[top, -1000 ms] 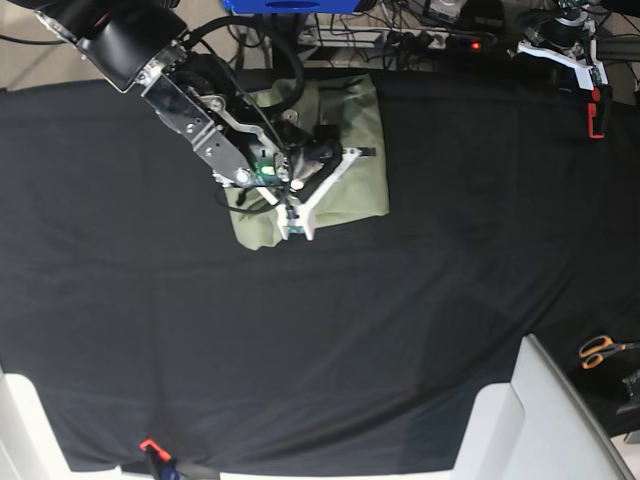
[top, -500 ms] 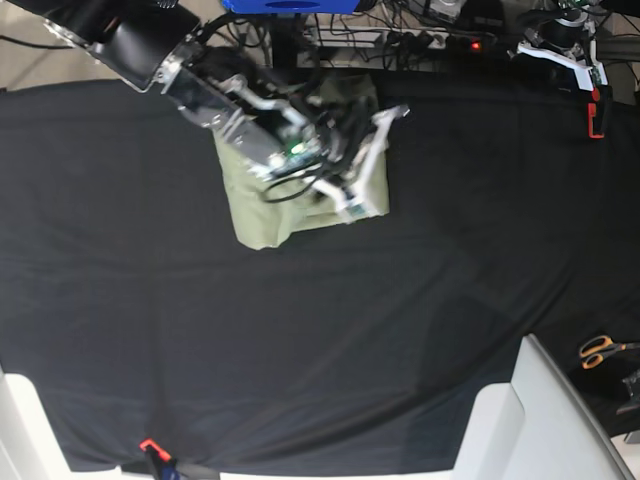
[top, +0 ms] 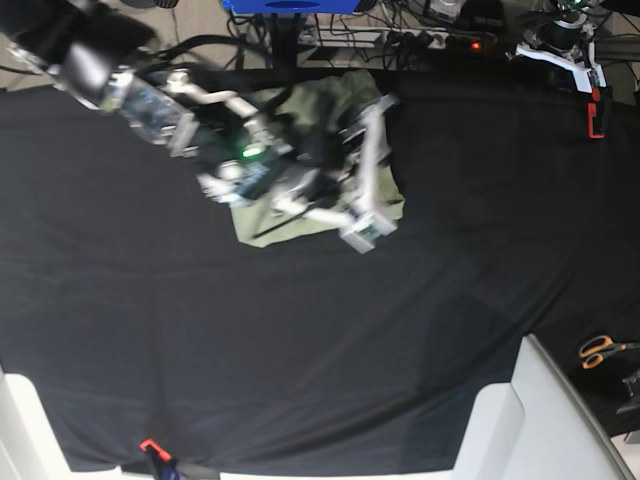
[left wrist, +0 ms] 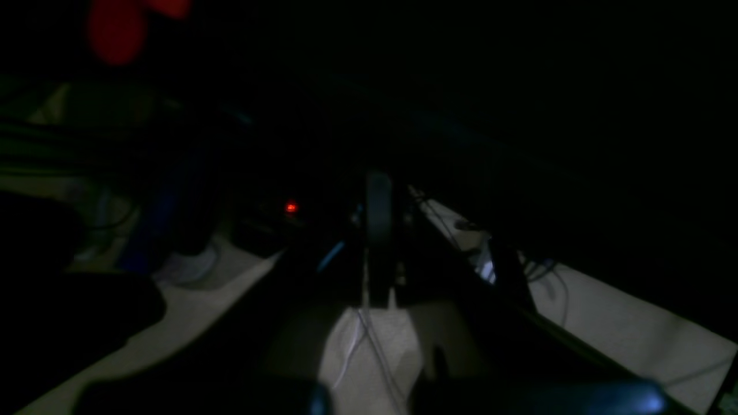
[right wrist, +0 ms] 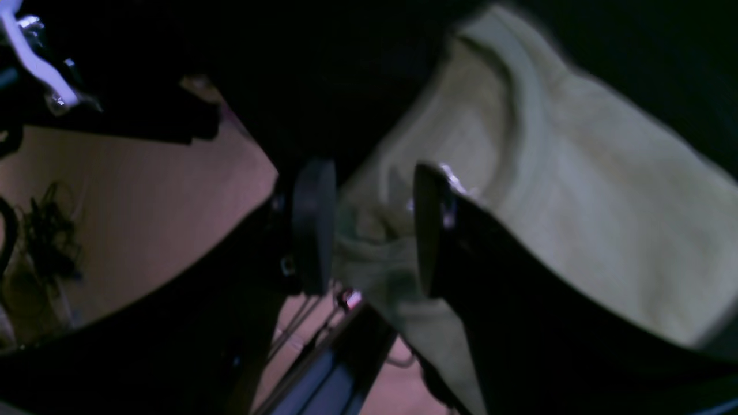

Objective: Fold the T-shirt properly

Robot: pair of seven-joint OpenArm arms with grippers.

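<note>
Near the far edge of the table, a little left of its middle in the base view, the T-shirt [top: 310, 215] lies in a folded, roughly rectangular bundle on the black table cloth [top: 330, 340]. Its pale green cloth shows rumpled along the far side and flatter toward the near edge, with much of it covered by the arm above.

The right gripper [top: 372, 165] hangs over the bundle's right half, its white fingers blurred in the base view. In the right wrist view the right gripper [right wrist: 369, 225] has its two dark pads standing clearly apart with a wide gap, and the T-shirt [right wrist: 576, 202] shows through and beyond that gap; the pads clamp nothing, though it cannot be told whether their tips touch the cloth.

The left gripper [top: 565, 50] sits at the far right corner of the table, well apart from the shirt. The left wrist view is very dark: the left gripper [left wrist: 377, 242] appears there as a narrow dark shape, and whether its jaws are closed or parted cannot be told.

A pair of orange-handled scissors [top: 600, 350] lies off the table's right edge, near a white panel [top: 540, 420] at the near right corner.
</note>
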